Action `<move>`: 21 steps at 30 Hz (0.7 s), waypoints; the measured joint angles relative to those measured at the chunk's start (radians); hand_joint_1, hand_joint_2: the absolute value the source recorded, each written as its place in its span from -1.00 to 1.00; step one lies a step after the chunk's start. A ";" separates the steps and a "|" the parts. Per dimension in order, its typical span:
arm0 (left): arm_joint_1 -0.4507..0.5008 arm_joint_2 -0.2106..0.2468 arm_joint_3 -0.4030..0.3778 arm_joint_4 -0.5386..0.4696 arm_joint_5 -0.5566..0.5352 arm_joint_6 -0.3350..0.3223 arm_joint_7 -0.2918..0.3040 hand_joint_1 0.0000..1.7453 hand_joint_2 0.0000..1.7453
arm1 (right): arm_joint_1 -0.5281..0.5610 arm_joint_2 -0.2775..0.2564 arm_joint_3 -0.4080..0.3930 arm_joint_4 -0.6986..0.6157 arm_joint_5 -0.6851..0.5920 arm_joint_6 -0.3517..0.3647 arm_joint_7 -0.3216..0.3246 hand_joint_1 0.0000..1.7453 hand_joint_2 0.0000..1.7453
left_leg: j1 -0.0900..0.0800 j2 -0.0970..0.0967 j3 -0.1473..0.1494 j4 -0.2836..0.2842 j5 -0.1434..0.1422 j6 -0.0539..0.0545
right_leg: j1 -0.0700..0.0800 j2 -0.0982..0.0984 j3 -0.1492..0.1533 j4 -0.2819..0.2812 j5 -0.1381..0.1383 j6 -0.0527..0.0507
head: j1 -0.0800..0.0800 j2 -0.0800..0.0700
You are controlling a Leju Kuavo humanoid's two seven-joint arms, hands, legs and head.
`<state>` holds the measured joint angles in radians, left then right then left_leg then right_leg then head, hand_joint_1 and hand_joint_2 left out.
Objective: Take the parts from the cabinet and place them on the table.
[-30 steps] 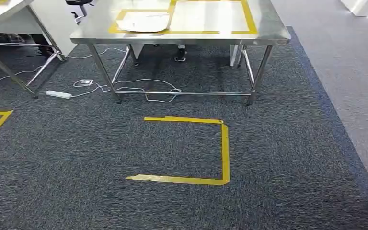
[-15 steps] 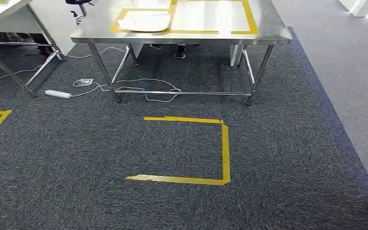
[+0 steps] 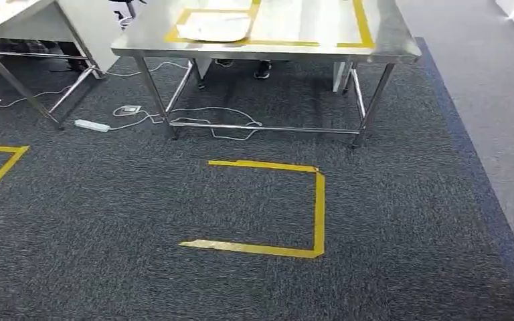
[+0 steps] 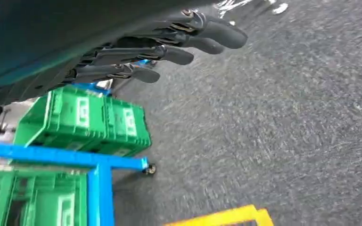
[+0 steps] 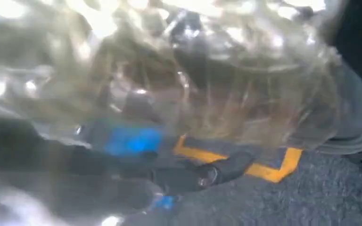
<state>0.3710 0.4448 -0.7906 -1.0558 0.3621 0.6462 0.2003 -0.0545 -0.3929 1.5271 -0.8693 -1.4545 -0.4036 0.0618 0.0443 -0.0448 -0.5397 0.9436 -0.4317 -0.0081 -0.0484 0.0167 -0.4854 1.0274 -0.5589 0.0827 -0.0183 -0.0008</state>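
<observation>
Right wrist view blurred: right hand grips crinkled clear bag, contents unreadable; left hand empty, fingers apart.

— What is found ahead in the head view?
— A table is set at the far end of the carpet, and a flat sheet is laid on its top, toward the left. A second table is placed further left.
— And on the floor?
— A three-sided tape outline is laid in front of the table. A power strip and cables are spread near the table's left legs, partly beneath it. Another tape corner is placed at the left edge.
— Anything beside the robot?
— In the left wrist view, crates are stacked in a wheeled rack standing on the carpet.
</observation>
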 joint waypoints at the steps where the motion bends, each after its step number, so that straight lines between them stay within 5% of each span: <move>1: 0.012 0.002 0.019 -0.015 -0.011 0.000 0.011 -1.00 -1.00 | -0.004 0.018 0.001 0.017 0.005 0.003 0.000 -1.00 -1.00 | 0.000 -0.010 -0.011 0.016 -0.004 -0.013 | -0.017 0.054 0.028 -0.059 0.002 0.013 | 0.004 0.000; 2: 0.018 0.001 0.037 -0.030 -0.020 0.000 0.019 -1.00 -1.00 | -0.007 0.029 0.001 0.030 0.006 0.006 0.000 -1.00 -1.00 | -0.002 -0.021 -0.024 0.039 -0.013 -0.025 | -0.006 0.065 0.022 -0.054 -0.004 -0.009 | 0.006 0.000; 3: 0.023 0.001 0.050 -0.040 -0.025 0.000 0.022 -1.00 -1.00 | -0.007 0.033 0.001 0.038 0.006 0.009 -0.003 -1.00 -1.00 | -0.002 -0.030 -0.025 0.039 -0.009 -0.031 | -0.006 0.044 0.017 -0.042 -0.007 -0.025 | -0.005 0.000; 6: 0.035 0.000 0.063 -0.052 -0.030 0.000 0.028 -1.00 -1.00 | -0.010 0.046 0.002 0.053 0.005 0.013 0.002 -1.00 -1.00 | 0.009 -0.060 -0.031 0.041 -0.002 -0.045 | -0.001 0.013 0.012 -0.029 -0.006 -0.051 | -0.009 0.000; 8: 0.045 -0.004 0.072 -0.063 -0.033 0.000 0.031 -1.00 -1.00 | -0.012 0.050 0.002 0.059 0.005 0.013 0.001 -1.00 -1.00 | 0.003 0.009 -0.069 0.127 -0.074 -0.036 | 0.008 -0.009 0.011 -0.029 -0.003 -0.064 | -0.020 0.000; 9: 0.043 -0.005 0.075 -0.067 -0.039 0.000 0.032 -1.00 -1.00 | -0.010 0.051 0.002 0.062 0.001 0.013 0.001 -1.00 -1.00 | -0.002 0.026 -0.106 0.213 -0.124 -0.033 | 0.014 -0.023 0.007 -0.029 -0.002 -0.067 | -0.024 0.000; 11: 0.038 -0.007 0.076 -0.068 -0.051 0.000 0.033 -1.00 -1.00 | -0.005 0.051 0.002 0.064 -0.009 0.005 0.001 -1.00 -1.00 | -0.009 0.034 -0.162 0.356 -0.184 -0.025 | 0.026 -0.050 0.002 -0.029 -0.003 -0.072 | -0.023 0.000; 12: 0.038 -0.010 0.076 -0.068 -0.053 0.000 0.033 -1.00 -1.00 | -0.002 0.050 0.002 0.064 -0.013 -0.003 0.001 -1.00 -1.00 | -0.012 0.035 -0.161 0.370 -0.180 -0.018 | 0.032 -0.063 0.002 -0.028 -0.004 -0.073 | -0.024 0.000; 15: 0.036 -0.019 0.076 -0.068 -0.060 0.000 0.033 -1.00 -1.00 | 0.002 0.047 -0.001 0.059 -0.019 -0.026 0.001 -1.00 -1.00 | -0.030 0.049 -0.054 0.199 -0.080 0.018 | 0.046 -0.094 0.010 -0.028 -0.009 -0.079 | -0.024 0.000; 16: 0.036 -0.020 0.077 -0.068 -0.060 0.000 0.034 -1.00 -1.00 | 0.002 0.046 -0.002 0.051 -0.019 -0.033 0.001 -1.00 -1.00 | -0.043 0.085 -0.014 0.129 -0.056 0.036 | 0.047 -0.102 0.014 -0.029 -0.012 -0.079 | -0.023 0.000; 17: 0.033 -0.021 0.077 -0.068 -0.060 0.000 0.036 -1.00 -1.00 | 0.003 0.045 -0.002 0.043 -0.020 -0.041 0.001 -1.00 -1.00 | -0.050 0.122 -0.003 0.104 -0.071 0.046 | 0.058 -0.111 0.015 -0.024 -0.018 -0.074 | -0.022 0.000; 19: 0.032 -0.024 0.078 -0.071 -0.058 0.000 0.041 -1.00 -1.00 | 0.002 0.036 -0.003 0.034 -0.021 -0.050 0.000 -1.00 -1.00 | -0.053 0.107 -0.005 0.087 -0.079 0.036 | 0.057 -0.129 0.020 -0.023 -0.016 -0.069 | -0.021 0.000; 21: 0.043 -0.027 0.078 -0.074 -0.055 0.000 0.046 -1.00 -1.00 | 0.000 0.032 -0.006 0.024 -0.021 -0.056 0.001 -1.00 -1.00 | -0.049 0.086 -0.008 0.078 -0.074 0.040 | 0.056 -0.146 0.020 -0.024 -0.017 -0.060 | -0.022 0.000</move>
<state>0.4135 0.4177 -0.7122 -1.1295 0.3075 0.6462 0.2468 -0.0541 -0.3604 1.5206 -0.8449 -1.4759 -0.4593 0.0626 -0.0049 0.0415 -0.5481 1.0216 -0.5055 0.0314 0.0078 -0.1288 -0.4650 1.0038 -0.5762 0.0231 -0.0401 -0.0008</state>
